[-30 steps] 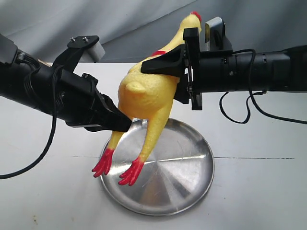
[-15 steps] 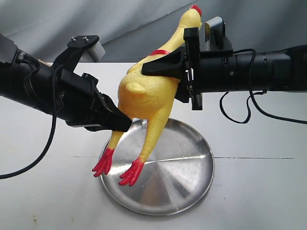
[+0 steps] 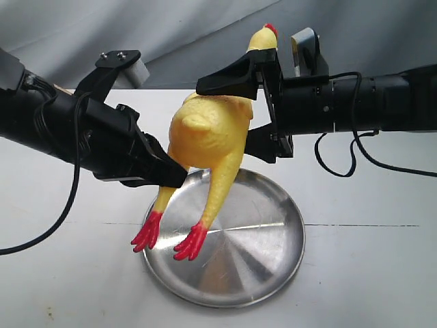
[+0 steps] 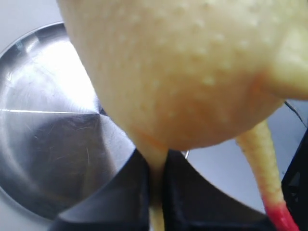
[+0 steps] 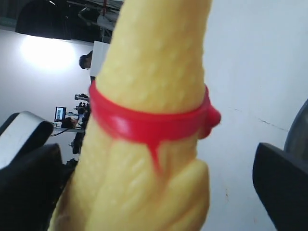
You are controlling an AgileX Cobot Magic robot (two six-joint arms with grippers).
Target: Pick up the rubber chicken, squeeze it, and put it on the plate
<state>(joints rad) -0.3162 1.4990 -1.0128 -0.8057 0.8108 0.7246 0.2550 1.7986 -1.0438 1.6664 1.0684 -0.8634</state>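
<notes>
The yellow rubber chicken [image 3: 205, 133] hangs in the air over the silver plate [image 3: 263, 236], its red feet dangling just above the plate's left rim. My left gripper [image 3: 174, 179] is shut on one thin leg just under the body; in the left wrist view the two black jaws [image 4: 156, 187] pinch that leg, with the chicken's body [image 4: 183, 72] above and the plate [image 4: 48, 144] behind. My right gripper [image 3: 229, 113] is open, one finger above and one below the chicken's upper body. In the right wrist view its fingers [image 5: 29, 183] stand wide of the neck and red collar [image 5: 154, 115].
The plate lies on a white table [image 3: 369, 273] with a grey cloth backdrop [image 3: 191, 27] behind. Black cables hang from both arms, one on the right [image 3: 334, 160] and one on the left [image 3: 61, 212]. Both arms reach in high over the table.
My right gripper has opened off the chicken's body, its fingers spreading apart. The body has rounded out and the head has swung a little left. The left gripper's hold is unchanged.
</notes>
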